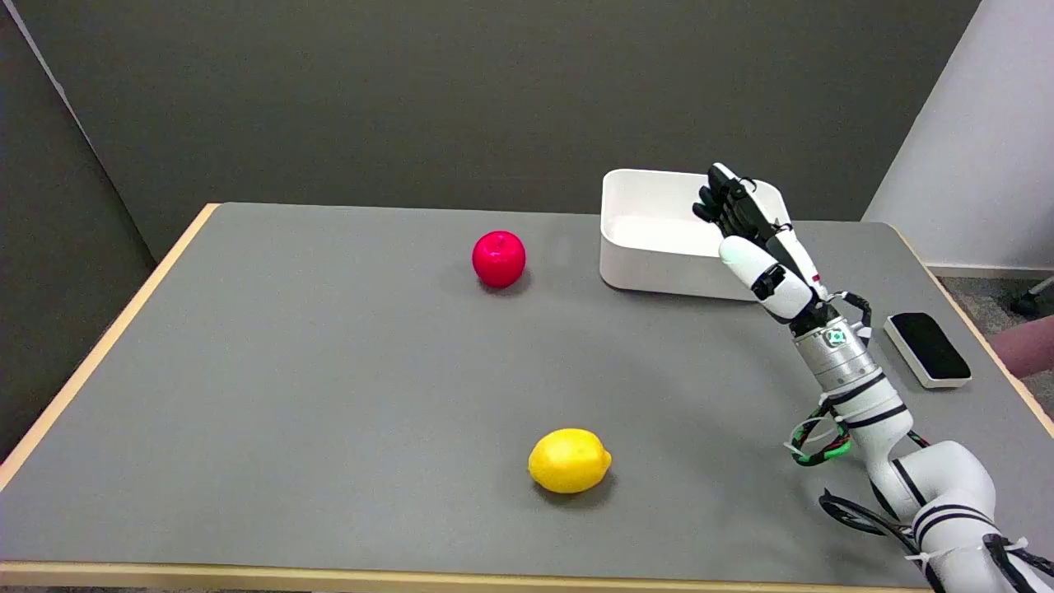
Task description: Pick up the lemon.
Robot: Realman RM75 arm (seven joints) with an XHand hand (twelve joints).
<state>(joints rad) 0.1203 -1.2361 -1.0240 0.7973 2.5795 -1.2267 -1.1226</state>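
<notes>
Yellow lemon (570, 460): head view, lying on the grey table (329, 395) near its front edge, untouched. Right hand (757, 243): raised in front of the white bin (650, 235), well apart from the lemon, fingers extended close together, holding nothing. Red apple (498, 259): farther back. Task status: nothing done; approach, grasp and lift remain.

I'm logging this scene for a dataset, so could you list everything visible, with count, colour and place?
lemon: one, yellow, near middle of the table, untouched.
apple: one, red, far middle of the table.
bin: one, white, far right of the table, partly behind the hand.
eraser block: one, white with black top, right edge of the table.
table: one, grey top, pale wood rim.
right hand: one, black and white, raised in front of the bin, holding nothing.
</notes>
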